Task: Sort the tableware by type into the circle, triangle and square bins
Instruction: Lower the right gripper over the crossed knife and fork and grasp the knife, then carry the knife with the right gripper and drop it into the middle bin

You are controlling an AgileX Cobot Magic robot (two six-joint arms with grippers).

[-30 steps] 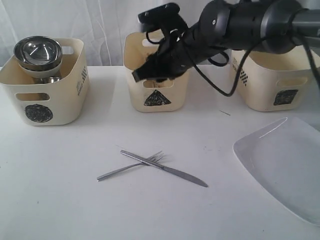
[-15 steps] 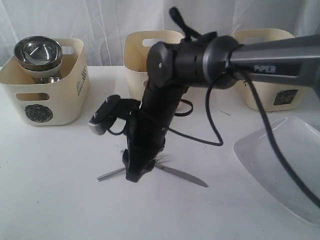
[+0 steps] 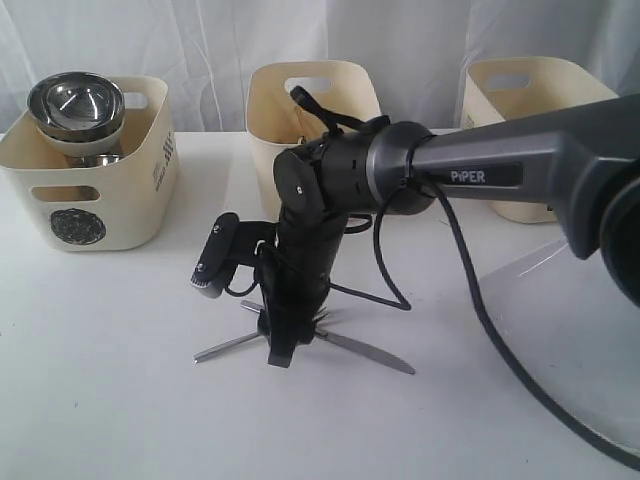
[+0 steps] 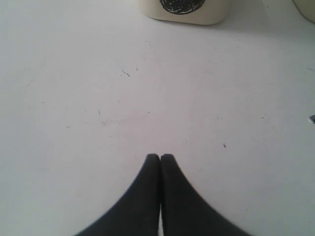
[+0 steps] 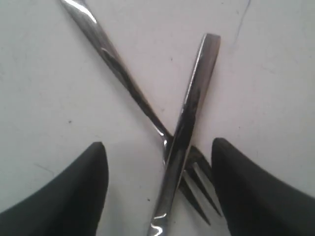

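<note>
A steel fork (image 3: 225, 347) and knife (image 3: 365, 352) lie crossed on the white table. My right gripper (image 3: 280, 355) has come down over their crossing and is open, one finger on each side. In the right wrist view the knife (image 5: 189, 113) lies over the fork (image 5: 113, 59), between the black fingertips (image 5: 93, 167) of the right gripper (image 5: 158, 147). The left gripper (image 4: 160, 157) is shut and empty above bare table, near the circle bin (image 4: 184, 10). The circle bin (image 3: 85, 190) holds a steel bowl (image 3: 75, 100) stacked on a white bowl. Behind the arm stand the triangle bin (image 3: 310, 100) and square bin (image 3: 530, 100).
The large white plate (image 3: 560, 340) lies at the right front, partly behind the right arm and its cable. The arm's black links span from the right edge to the table's middle. A white curtain closes off the back.
The right arm swung down from the triangle bin to the crossed fork and knife, and its open fingers now straddle them. Fork and knife have not moved.
</note>
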